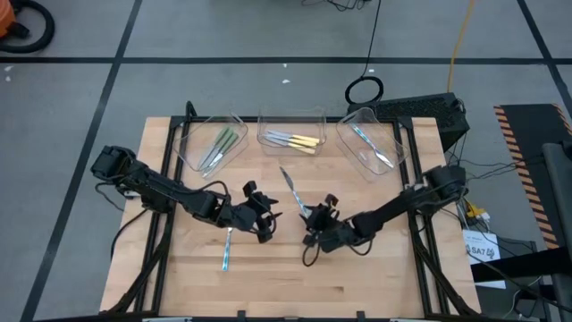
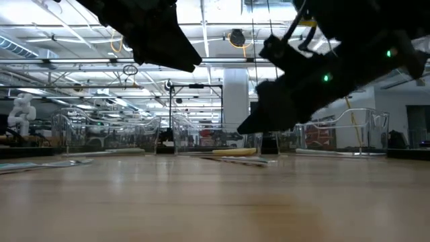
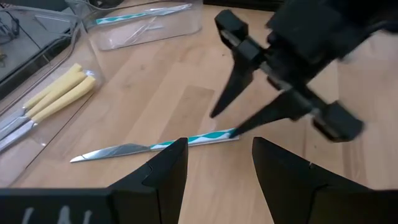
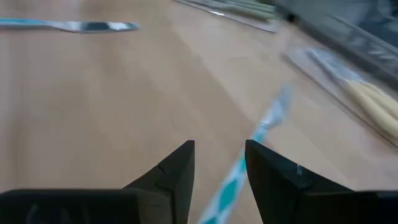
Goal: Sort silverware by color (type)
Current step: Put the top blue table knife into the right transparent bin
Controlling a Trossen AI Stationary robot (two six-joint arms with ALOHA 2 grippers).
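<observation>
**Two grippers over loose blue knives**

Left gripper (image 1: 260, 215) mid-table, fingers parted, empty. Right gripper (image 1: 318, 216) at its 3 o'clock, fingers parted over blue knife (image 1: 293, 189), not gripping. Second blue knife (image 1: 227, 249) at table's 7 o'clock. Remaining silverware in three trays (image 1: 290, 117) at 12 o'clock.

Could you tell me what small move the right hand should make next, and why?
Probably close on the blue knife. The right hand stands open at the knife's handle end in mid-table, with the handle running between its fingers in the wrist view. The knife still lies flat on the table, and the right tray already holds a blue piece. The left hand hovers open nearby.
</observation>
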